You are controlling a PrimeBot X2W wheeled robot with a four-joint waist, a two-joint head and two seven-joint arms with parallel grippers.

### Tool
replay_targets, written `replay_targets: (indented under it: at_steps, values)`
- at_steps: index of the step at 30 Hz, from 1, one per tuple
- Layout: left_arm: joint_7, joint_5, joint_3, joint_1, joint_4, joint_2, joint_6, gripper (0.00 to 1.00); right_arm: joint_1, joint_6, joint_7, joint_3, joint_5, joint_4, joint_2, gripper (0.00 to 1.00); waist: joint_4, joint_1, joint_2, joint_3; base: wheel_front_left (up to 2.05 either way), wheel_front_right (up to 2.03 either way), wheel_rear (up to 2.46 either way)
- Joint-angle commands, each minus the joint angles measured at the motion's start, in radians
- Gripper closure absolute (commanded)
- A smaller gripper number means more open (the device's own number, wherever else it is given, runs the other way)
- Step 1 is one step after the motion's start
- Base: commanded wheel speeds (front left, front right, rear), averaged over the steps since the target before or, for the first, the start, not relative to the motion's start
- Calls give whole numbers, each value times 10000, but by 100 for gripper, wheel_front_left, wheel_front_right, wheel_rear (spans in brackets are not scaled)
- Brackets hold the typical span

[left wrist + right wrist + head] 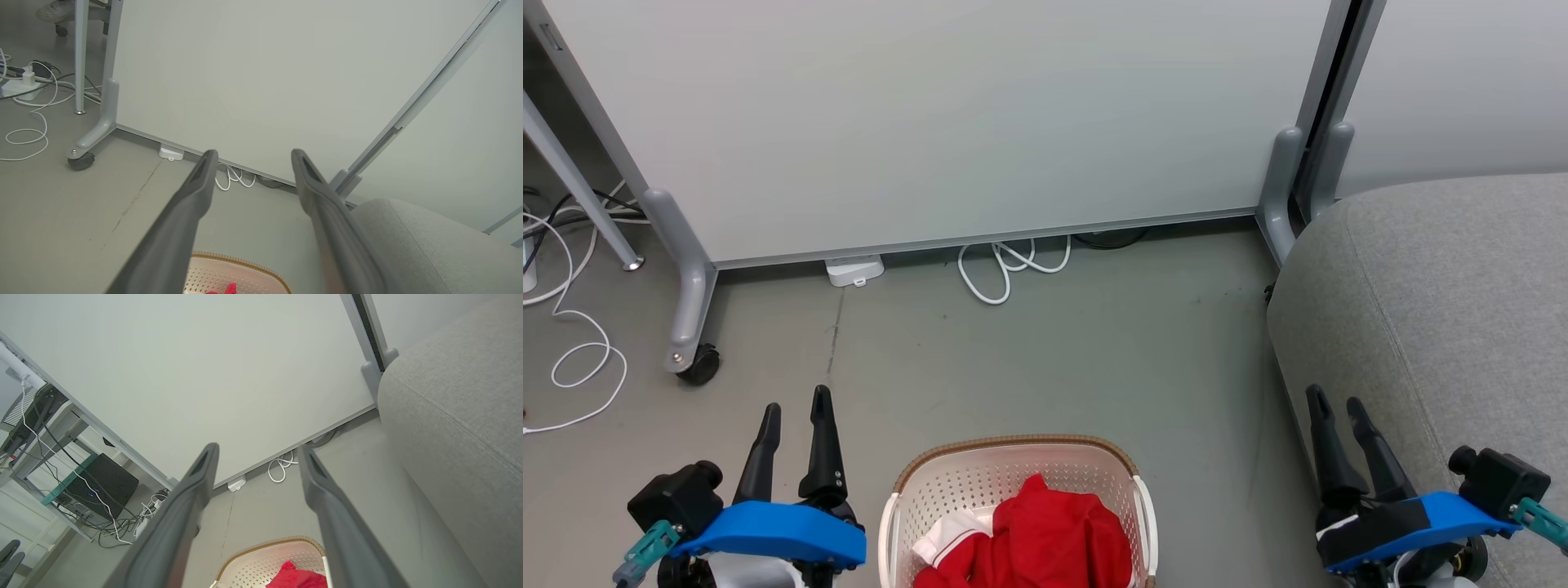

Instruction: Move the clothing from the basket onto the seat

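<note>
**Clothing** (1045, 531): bright red heap with white, red-striped trim at its left side. It lies inside the basket at the bottom centre of the head view, so none of the task looks done.

**Basket** (980, 482): cream plastic with perforated walls and a brown woven rim. It stands on the grey floor (1094, 359), between the two claws and touching neither.

**Seat** (1445, 310): grey textured upholstery with a stitched seam, at the right edge of the frame, well apart from the basket.

**Left claw** (796, 402): lower left, fingers apart, holding nothing.

**Right claw** (1334, 398): lower right, fingers apart, holding nothing, set against the seat's near edge.

**Background:** white panel (947, 114) on a wheeled foot, with white cable loops (1005, 269) at its base.

**Handling, as judged:**
- The cloth is soft, light and limp.
- It will likely drape and trail once lifted.
- Garments may come up tangled together.
- Cloth may catch on the woven rim.

**Hold, as judged:** pinch a good bunch at the raised red fold on top of the heap, not the thin white trim.
</note>
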Motion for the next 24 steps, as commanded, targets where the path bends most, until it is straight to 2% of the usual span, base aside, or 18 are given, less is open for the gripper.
replay_targets:
  at_steps: [1, 24]
  values:
    - [-118, 291, -4, -196, -101, 60, 33, 0, -164, 16, -132, 58, -414, -117, -62, 0, -16, 0, 0, 24, 0, 0, 0]
    - [-680, 2325, -147, -76, -120, -30, -10, 0, -176, 21, -687, 140, -2683, -128, -71, 0, -10, 0, 0, 88, 0, 0, 0]
